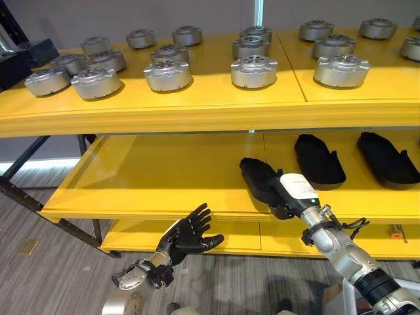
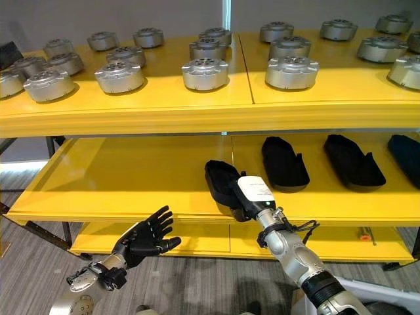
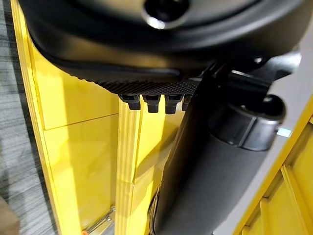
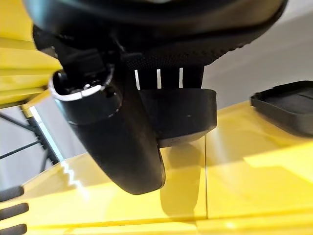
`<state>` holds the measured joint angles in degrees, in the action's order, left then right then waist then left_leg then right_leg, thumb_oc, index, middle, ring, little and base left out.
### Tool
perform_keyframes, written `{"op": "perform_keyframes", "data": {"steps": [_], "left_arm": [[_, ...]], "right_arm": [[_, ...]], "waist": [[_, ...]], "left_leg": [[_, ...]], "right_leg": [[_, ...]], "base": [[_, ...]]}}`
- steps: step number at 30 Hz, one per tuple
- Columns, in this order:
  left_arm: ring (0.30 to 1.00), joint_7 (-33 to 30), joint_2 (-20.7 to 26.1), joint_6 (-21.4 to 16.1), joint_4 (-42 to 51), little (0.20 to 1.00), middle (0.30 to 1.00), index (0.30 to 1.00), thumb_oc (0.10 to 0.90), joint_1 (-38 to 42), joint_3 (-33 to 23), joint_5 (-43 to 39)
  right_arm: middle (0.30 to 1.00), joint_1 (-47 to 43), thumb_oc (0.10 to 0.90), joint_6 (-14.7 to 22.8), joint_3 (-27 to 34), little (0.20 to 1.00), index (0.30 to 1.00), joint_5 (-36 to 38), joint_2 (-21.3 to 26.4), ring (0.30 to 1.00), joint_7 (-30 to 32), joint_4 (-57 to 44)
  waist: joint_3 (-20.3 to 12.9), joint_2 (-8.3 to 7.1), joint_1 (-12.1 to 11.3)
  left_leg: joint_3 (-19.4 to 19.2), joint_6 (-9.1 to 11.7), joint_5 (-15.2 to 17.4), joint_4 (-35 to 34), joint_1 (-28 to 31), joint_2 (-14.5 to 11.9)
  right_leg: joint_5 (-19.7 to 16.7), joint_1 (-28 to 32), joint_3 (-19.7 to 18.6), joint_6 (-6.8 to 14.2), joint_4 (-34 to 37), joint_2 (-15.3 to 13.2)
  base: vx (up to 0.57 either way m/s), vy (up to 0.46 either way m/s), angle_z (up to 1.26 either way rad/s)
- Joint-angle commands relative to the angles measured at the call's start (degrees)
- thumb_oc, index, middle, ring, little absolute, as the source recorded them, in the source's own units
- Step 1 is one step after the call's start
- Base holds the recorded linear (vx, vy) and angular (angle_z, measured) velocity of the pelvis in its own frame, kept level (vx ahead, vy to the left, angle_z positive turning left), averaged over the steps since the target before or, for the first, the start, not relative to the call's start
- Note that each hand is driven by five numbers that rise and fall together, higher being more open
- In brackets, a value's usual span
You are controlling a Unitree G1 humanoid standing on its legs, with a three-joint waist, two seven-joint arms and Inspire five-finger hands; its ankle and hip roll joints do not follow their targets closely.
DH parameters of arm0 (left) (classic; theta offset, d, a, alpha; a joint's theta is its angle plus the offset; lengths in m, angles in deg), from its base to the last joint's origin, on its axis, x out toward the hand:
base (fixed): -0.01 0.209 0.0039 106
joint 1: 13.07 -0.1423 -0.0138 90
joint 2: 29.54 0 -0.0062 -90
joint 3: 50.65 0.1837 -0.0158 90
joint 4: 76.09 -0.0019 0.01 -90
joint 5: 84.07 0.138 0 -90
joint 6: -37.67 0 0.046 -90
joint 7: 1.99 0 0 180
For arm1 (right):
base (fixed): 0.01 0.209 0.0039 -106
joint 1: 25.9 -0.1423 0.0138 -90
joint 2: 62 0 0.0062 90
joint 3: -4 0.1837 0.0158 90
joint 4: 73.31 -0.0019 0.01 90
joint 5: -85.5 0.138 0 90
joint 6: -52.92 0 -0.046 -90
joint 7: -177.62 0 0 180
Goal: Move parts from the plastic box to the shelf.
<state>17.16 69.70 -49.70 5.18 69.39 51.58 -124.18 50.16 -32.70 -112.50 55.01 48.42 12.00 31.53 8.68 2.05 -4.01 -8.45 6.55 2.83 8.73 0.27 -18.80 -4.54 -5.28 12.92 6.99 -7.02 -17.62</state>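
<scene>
Both eye views look down from the head at the yellow shelf, sharing its tiers. Wrist views face it at close range.

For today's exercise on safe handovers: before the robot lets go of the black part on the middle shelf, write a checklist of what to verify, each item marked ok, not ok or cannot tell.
1. Right hand holds the black part: ok, the thumb and fingers close on it in the right wrist view.
2. Part rests flat on the middle shelf: not ok, its far end is held up above the shelf while the near end stays in the hand.
3. Clear of the neighbouring black part: ok, a gap shows between them.
4. Left hand out of the way: ok, open, below the shelf edge.
5. Silver parts on the top shelf undisturbed: ok, all upright.
</scene>
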Motion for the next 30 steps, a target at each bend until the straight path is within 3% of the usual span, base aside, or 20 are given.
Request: {"op": "perform_keyframes", "data": {"steps": [1, 3, 4, 5, 7, 8, 10, 11, 12, 13, 16, 19, 20, 22, 25, 26, 27, 28, 30], "left_arm": [[1.0, 5.7, 3.0, -2.0, 5.9, 1.0, 1.0, 1.0, 0.9, 2.2, -1.1, -2.8], [1.0, 10.0, 3.0, -2.0, 5.2, 1.0, 1.0, 1.0, 0.9, 3.5, 0.8, -2.2], [1.0, 10.9, 3.0, -4.3, 4.4, 1.0, 1.0, 1.0, 0.9, 3.8, 2.4, -0.6], [1.0, 10.9, 3.0, -4.6, 4.1, 1.0, 1.0, 1.0, 0.9, 3.8, 2.7, -0.6], [1.0, 8.6, 2.7, -5.9, 2.7, 1.0, 1.0, 1.0, 0.9, 3.8, 3.5, -1.9], [1.0, 7.7, 2.7, -7.5, 2.5, 1.0, 1.0, 1.0, 0.9, 3.5, 3.5, -1.9], [1.0, 7.6, 3.3, -7.8, 3.6, 1.0, 1.0, 1.0, 0.9, 3.0, 3.1, -2.0], [1.0, 7.7, 3.4, -7.8, 3.8, 1.0, 1.0, 1.0, 0.9, 2.9, 3.1, -2.0], [1.0, 6.3, 3.7, -7.6, 6.0, 1.0, 1.0, 1.0, 0.9, 1.8, 2.5, -1.7], [1.0, 4.7, 3.8, -8.2, 7.2, 1.0, 1.0, 1.0, 0.9, 1.4, 2.6, -2.0], [1.0, 3.1, 3.7, -8.0, 7.8, 1.0, 1.0, 1.0, 0.9, 1.6, 2.4, -2.5], [1.0, 3.1, 3.3, -8.4, 7.6, 1.0, 1.0, 1.0, 0.9, 1.6, 2.3, -3.0], [1.0, 3.1, 3.2, -8.2, 7.7, 1.0, 1.0, 1.0, 0.9, 1.6, 2.3, -2.9], [1.0, 4.5, 2.4, -7.0, 7.3, 1.0, 1.0, 1.0, 0.9, 2.1, 2.9, -2.0], [1.0, 7.0, 2.4, -6.0, 6.9, 1.0, 1.0, 1.0, 0.9, 2.4, 3.1, -1.2], [1.0, 7.2, 2.5, -5.3, 7.0, 1.0, 1.0, 1.0, 0.9, 2.6, 2.5, -1.6], [1.0, 6.6, 3.2, -4.8, 7.5, 1.0, 1.0, 1.0, 0.9, 2.7, 2.1, -2.2], [1.0, 6.9, 3.9, -4.8, 7.6, 1.0, 1.0, 1.0, 0.9, 2.6, 1.3, -2.9], [1.0, 5.7, 4.3, -5.0, 8.2, 1.0, 1.0, 1.0, 0.9, 2.2, 0.0, -3.4]], "right_arm": [[0.3, -5.1, 0.4, 3.6, 3.3, 0.3, 0.3, 1.7, -1.2, 0.3, 5.2, -6.3], [0.3, -3.7, 0.4, 4.7, 5.5, 0.3, 0.3, 1.1, -1.5, 0.3, 6.4, -5.8], [0.3, -2.9, 0.4, 5.5, 6.6, 0.3, 0.3, 0.6, -1.3, 0.3, 6.5, -6.0], [0.3, -2.8, 0.4, 5.5, 6.7, 0.3, 0.3, 0.5, -1.2, 0.3, 6.4, -6.1], [0.3, -2.1, 0.4, 5.0, 6.1, 0.3, 0.3, 1.0, -0.8, 0.3, 6.2, -7.6], [0.3, -1.5, 0.4, 4.6, 5.1, 0.3, 0.3, 1.4, -0.7, 0.3, 5.8, -10.2], [0.3, -0.8, 0.4, 4.6, 4.8, 0.3, 0.3, 1.3, -0.6, 0.3, 6.0, -11.5], [0.3, -0.7, 0.4, 4.6, 4.7, 0.3, 0.3, 1.2, -0.5, 0.3, 6.0, -11.7], [0.3, -0.1, 0.4, 5.3, 4.2, 0.3, 0.3, 0.8, -0.5, 0.3, 6.2, -12.3], [0.3, -1.0, 0.4, 6.4, 3.6, 0.3, 0.3, 0.2, -0.5, 0.3, 6.1, -11.7], [0.3, -2.3, 0.4, 7.6, 3.1, 0.3, 0.3, -0.7, -0.6, 0.3, 6.2, -9.7], [0.3, -2.5, 0.4, 7.8, 3.7, 0.3, 0.3, -1.6, -0.5, 0.3, 5.8, -9.4], [0.3, -2.6, 0.4, 7.7, 3.7, 0.3, 0.3, -1.8, -0.5, 0.3, 5.8, -9.3], [0.3, -1.8, 0.4, 7.1, 4.2, 0.3, 0.3, -3.7, -0.7, 0.3, 7.2, -7.7], [0.3, -0.3, 0.4, 6.8, 5.6, 0.3, 0.3, -4.9, -0.3, 0.3, 8.0, -6.6], [0.3, 0.4, 0.4, 7.4, 6.3, 0.3, 0.3, -5.8, -0.3, 0.3, 7.9, -7.0], [0.3, 0.4, 0.4, 7.3, 6.3, 0.3, 0.3, -6.2, -0.4, 0.3, 7.6, -7.4], [0.3, 0.2, 0.4, 7.5, 6.4, 0.3, 0.3, -6.2, -0.4, 0.3, 7.3, -7.6], [0.3, -1.3, 0.4, 8.5, 6.0, 0.3, 0.3, -7.0, -0.4, 0.3, 5.9, -8.3]], "waist": [[-0.2, -1.71, -2.4], [0.6, -1.81, -2.5], [0.9, -1.82, -2.4], [1.0, -1.85, -2.4], [1.4, -1.96, -1.7], [1.7, -2.4, -0.9], [2.0, -2.77, -0.7], [2.1, -2.79, -0.7], [2.3, -3.17, -0.7], [2.2, -3.4, -0.6], [2.0, -4.06, -1.0], [1.3, -3.99, -1.3], [1.3, -4.01, -1.4], [0.0, -4.31, -0.7], [-1.2, -4.01, -0.3], [-1.5, -4.0, -0.2], [-1.1, -4.24, -0.4], [-1.0, -4.02, -0.7], [-0.1, -4.6, -1.7]], "left_leg": [[-0.8, -1.3, -1.5, 0.2, 1.2, 4.0], [-1.6, -3.5, 1.4, 2.9, 0.5, 8.0], [-1.5, -5.3, 3.0, 4.8, -0.4, 10.5], [-1.5, -5.5, 3.3, 5.2, -0.5, 10.9], [-1.6, -7.2, 4.7, 5.5, 0.0, 12.7], [-2.8, -8.1, 5.2, 4.4, 1.4, 13.5], [-3.8, -8.2, 5.1, 3.4, 2.4, 13.7], [-4.0, -8.2, 5.1, 3.3, 2.6, 13.7], [-4.8, -8.6, 5.0, 0.9, 4.8, 14.7], [-5.8, -8.3, 4.4, -1.4, 6.3, 15.2], [-6.0, -8.3, 4.3, -3.1, 7.1, 16.4], [-5.9, -8.1, 3.4, -4.1, 6.5, 16.6], [-5.5, -8.2, 3.3, -4.3, 6.5, 16.8], [-2.2, -9.0, 2.7, -4.9, 4.9, 18.5], [0.6, -9.2, 2.8, -4.8, 4.2, 18.5], [1.1, -9.2, 3.2, -4.3, 4.1, 18.0], [0.6, -8.9, 4.4, -3.0, 4.2, 17.4], [-0.5, -8.2, 4.5, -2.2, 4.1, 16.1], [-3.1, -7.3, 5.8, 1.2, 3.7, 13.9]], "right_leg": [[7.8, 9.0, -0.2, 1.8, -4.5, -3.3], [5.2, 9.3, 0.3, 2.0, -5.6, -7.1], [3.6, 8.4, 0.0, 1.3, -8.1, -8.5], [3.5, 8.2, -0.3, 1.2, -8.6, -8.6], [3.4, 5.8, -2.4, 0.5, -12.5, -6.4], [4.1, 3.2, -2.9, 0.8, -15.4, -2.4], [6.4, 2.8, -1.4, 0.7, -15.0, 1.3], [6.8, 2.9, -1.1, 0.6, -14.8, 1.8], [5.3, 1.2, 0.4, 1.3, -16.9, 4.0], [6.2, 1.0, 1.7, 0.7, -15.4, 6.7], [5.9, 2.5, 3.7, 0.1, -12.3, 7.7], [8.4, 4.7, 4.0, -1.5, -10.0, 9.9], [8.9, 5.3, 3.5, -1.6, -10.1, 10.2], [8.9, 5.5, -1.7, -1.8, -10.0, 12.4], [8.4, 5.9, -6.1, -0.6, -7.6, 9.1], [4.1, 5.3, -7.9, 1.3, -5.4, 4.9], [1.0, 3.6, -8.2, 2.5, -5.3, 2.7], [3.4, 4.7, -7.4, 2.5, -3.8, 2.8], [2.3, 5.2, -4.1, 2.7, -2.8, 0.6]], "base": [[-0.01, 0.546, -0.17], [-0.01, 0.636, 0.1], [0.0, 0.551, 0.22], [0.0, 0.56, 0.13], [-0.01, 0.375, 0.01], [-0.01, 0.242, -0.03], [0.02, 0.18, -0.32], [0.05, 0.187, -0.48], [0.06, 0.193, -0.4], [0.07, 0.187, -0.51], [0.07, 0.084, -0.55], [0.04, 0.034, -0.21], [0.09, -0.002, -0.05], [0.11, -0.05, 0.05], [0.11, -0.171, 0.47], [0.11, -0.342, 0.73], [0.12, -0.386, 0.71], [0.09, -0.336, 0.39], [0.1, -0.327, 0.22]]}}
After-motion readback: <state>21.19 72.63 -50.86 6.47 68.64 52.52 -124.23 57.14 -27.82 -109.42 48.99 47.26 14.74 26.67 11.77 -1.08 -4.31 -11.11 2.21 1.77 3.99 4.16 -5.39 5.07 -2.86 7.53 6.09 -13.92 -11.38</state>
